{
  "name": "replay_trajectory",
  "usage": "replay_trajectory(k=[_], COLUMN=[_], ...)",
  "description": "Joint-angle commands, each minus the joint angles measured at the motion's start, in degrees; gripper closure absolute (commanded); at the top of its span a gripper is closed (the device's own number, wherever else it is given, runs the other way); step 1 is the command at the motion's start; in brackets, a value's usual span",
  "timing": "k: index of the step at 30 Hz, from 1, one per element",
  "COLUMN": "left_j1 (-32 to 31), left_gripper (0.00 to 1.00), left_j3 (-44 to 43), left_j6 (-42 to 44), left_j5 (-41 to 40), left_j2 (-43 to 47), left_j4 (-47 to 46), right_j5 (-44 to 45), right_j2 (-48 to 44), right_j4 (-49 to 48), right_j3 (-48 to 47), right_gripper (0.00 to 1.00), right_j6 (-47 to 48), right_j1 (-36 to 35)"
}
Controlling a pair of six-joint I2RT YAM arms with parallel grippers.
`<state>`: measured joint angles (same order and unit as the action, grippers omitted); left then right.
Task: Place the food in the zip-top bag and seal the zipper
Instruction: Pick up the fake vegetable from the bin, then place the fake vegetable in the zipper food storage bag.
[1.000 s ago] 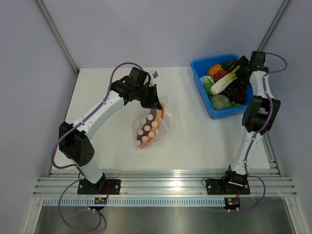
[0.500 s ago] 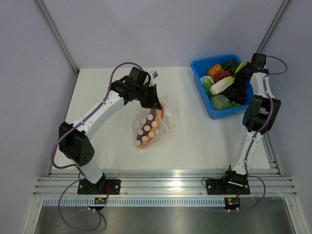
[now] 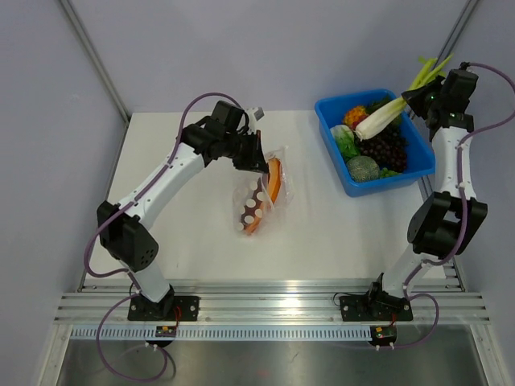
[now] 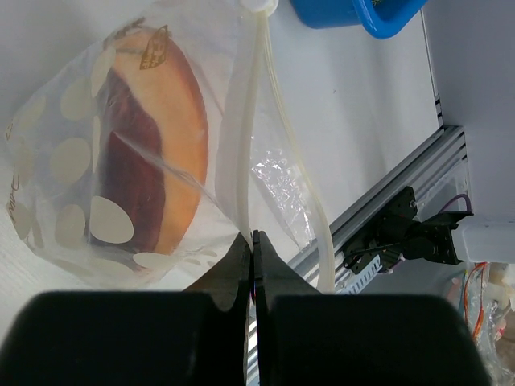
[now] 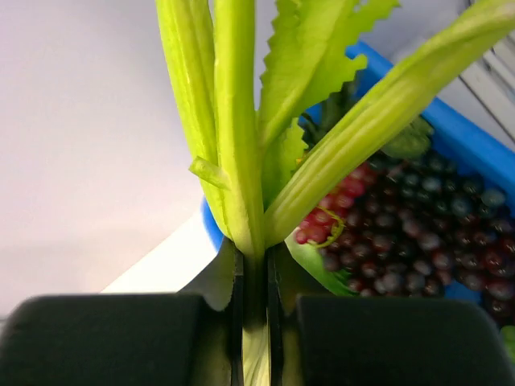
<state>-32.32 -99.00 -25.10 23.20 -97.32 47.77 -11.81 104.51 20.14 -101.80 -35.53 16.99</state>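
The clear dotted zip-top bag (image 3: 256,211) hangs tilted over the table's middle, its lower end touching the table. My left gripper (image 3: 260,158) is shut on its mouth edge. In the left wrist view the pale zipper (image 4: 241,137) runs up from the left gripper (image 4: 254,238). One piece of food, orange and dark red (image 4: 157,153), lies inside the bag (image 4: 72,121). My right gripper (image 3: 422,94) is shut on the celery (image 3: 376,121), held above the bin's far right corner. The celery's green leaves (image 5: 233,121) fan out from the right gripper (image 5: 255,259).
The blue bin (image 3: 412,173) at the back right holds dark grapes (image 3: 388,148), a round green head (image 3: 363,167) and other produce. Grapes (image 5: 418,241) and the bin's rim (image 5: 438,121) lie below the celery. A metal rail (image 3: 265,305) runs along the table's near edge.
My right gripper has shut on the celery and lifted it up and to the right, out of the bin. The left arm has shifted the bag slightly right.
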Motion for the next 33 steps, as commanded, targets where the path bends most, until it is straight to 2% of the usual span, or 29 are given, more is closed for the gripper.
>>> replay_trajectory(k=[1,4,7,10,12,19,24,25,33], left_j1=[-0.2,-0.2,-0.2,-0.12,-0.12,-0.12,-0.12,-0.12,-0.12], left_gripper=[1.0,1.0,1.0,1.0,1.0,1.0,1.0,1.0,1.0], left_j3=[-2.33,-3.82,-5.67,-7.17,-7.43,-6.47,-8.05,-8.14,-7.79], left_j6=[0.05,0.23,0.84,2.77,3.22,2.43,2.43,2.25,1.46], left_j5=[3.08,2.73,3.43,2.9,2.73,2.99,2.81,2.99,4.75], left_j2=[-1.12,-2.08,-3.84,-4.11,-4.37,-3.94,-4.02,-4.11,-2.71], left_j4=[-1.8,-1.28,0.04,1.62,2.33,2.33,2.59,2.59,1.45], right_j5=[-3.47,-6.19,-2.27,-2.6,0.19,-0.05,4.42,5.74,21.38], right_j2=[-8.42,-12.47,-18.54,-24.69,-28.91,-37.17,-37.01,-35.96,-27.7], right_j4=[-3.36,-5.11,-4.5,-5.2,-4.68,-6.6,-10.72,-11.17,-11.17], right_j3=[0.02,4.75,9.06,13.54,15.3,20.05,25.76,26.03,23.49], right_gripper=[1.0,1.0,1.0,1.0,1.0,1.0,1.0,1.0,1.0], right_j6=[2.3,3.18,7.75,9.16,11.69,9.25,5.12,4.86,4.42], right_j1=[0.14,-0.64,-4.24,-7.58,-12.57,-22.43,-30.52,-34.18,-46.34])
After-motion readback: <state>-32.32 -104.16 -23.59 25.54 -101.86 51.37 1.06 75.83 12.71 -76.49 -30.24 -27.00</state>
